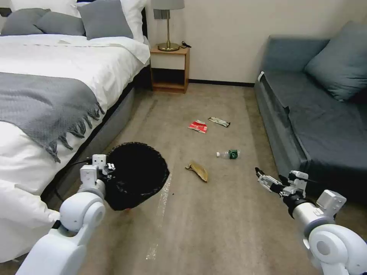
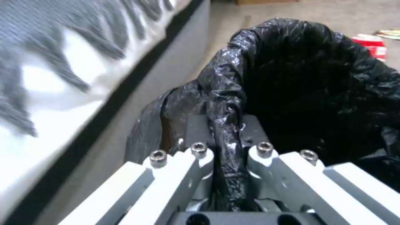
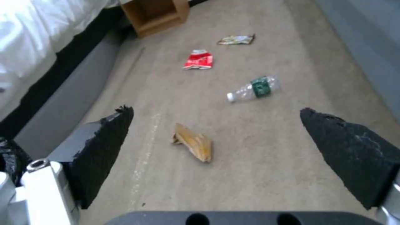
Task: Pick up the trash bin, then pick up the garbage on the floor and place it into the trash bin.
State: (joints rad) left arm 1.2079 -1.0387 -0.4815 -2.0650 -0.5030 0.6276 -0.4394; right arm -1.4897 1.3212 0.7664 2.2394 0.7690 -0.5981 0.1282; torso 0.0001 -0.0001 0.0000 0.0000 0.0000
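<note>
Left tool was clamped on the trash bin rim, bin held near-left. Right tool gaped wide, empty, above the paper wrapper. Bin secured; next: descend onto it.

The trash bin is near the bed, on the left. The garbage lies on the floor to its right. The sofa is far right.

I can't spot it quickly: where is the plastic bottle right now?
In the head view the bottle lies on its side on the carpet near the sofa, right of the tan wrapper and nearer the robot than the red packet.
</note>
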